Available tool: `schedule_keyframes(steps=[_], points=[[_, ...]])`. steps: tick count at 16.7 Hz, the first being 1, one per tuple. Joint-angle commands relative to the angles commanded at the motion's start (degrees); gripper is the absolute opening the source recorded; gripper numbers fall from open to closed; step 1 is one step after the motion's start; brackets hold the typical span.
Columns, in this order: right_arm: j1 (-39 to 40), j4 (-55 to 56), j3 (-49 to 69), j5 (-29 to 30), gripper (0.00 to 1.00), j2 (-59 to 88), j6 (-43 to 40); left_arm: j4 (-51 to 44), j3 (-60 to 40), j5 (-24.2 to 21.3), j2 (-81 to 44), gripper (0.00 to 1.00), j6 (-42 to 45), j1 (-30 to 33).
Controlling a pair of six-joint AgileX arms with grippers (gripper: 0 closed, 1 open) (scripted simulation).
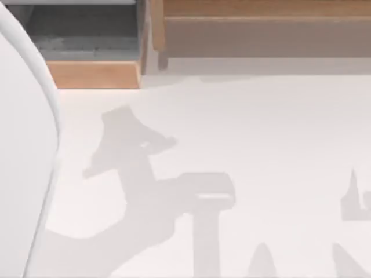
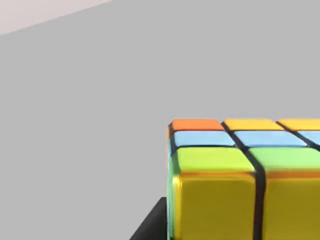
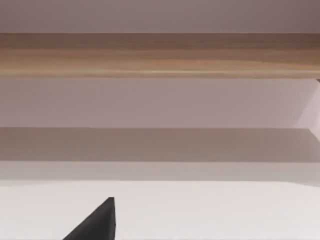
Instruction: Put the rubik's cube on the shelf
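A white arm (image 1: 23,145) fills the left edge over the pale bench (image 1: 261,145), which bears grey arm shadows. At the far edge sits a grey box compartment with wooden front (image 1: 93,74), then the long light-brown wooden shelf (image 1: 266,23). The small yellow, green and blue rubik's cube (image 2: 240,190) looms at the left wrist; jaws' state cannot be told.

My left arm (image 1: 23,150) sits close under the overhead camera. It is a broad, smooth white body with a curved outline, running along the 9 o'clock edge of the top view from about 11 o'clock down to 7 o'clock. The left wrist view catches a dark, straight-edged corner of the left gripper (image 2: 152,222). The right wrist view catches a dark, pointed wedge of the right gripper (image 3: 97,222).
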State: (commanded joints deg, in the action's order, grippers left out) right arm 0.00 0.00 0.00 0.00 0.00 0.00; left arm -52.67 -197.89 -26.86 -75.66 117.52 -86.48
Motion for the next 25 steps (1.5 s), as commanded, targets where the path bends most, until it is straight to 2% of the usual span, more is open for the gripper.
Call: schedule_keyframes(steps=[7, 13, 19, 25], points=[[0.00, 0.00, 0.00, 0.00, 1.00, 0.00, 0.00, 7.76, -16.37, -8.67, 20.34, 0.00, 35.40, -23.48], [0.00, 0.00, 0.00, 0.00, 1.00, 0.00, 0.00, 13.98, -26.31, -14.49, 32.60, 0.00, 57.09, -37.17], [0.00, 0.00, 0.00, 0.00, 1.00, 0.00, 0.00, 18.15, -32.45, -17.98, 39.44, 0.00, 69.91, -45.17], [0.00, 0.00, 0.00, 0.00, 1.00, 0.00, 0.00, 19.31, -34.20, -18.86, 41.09, 0.00, 73.44, -47.48]])
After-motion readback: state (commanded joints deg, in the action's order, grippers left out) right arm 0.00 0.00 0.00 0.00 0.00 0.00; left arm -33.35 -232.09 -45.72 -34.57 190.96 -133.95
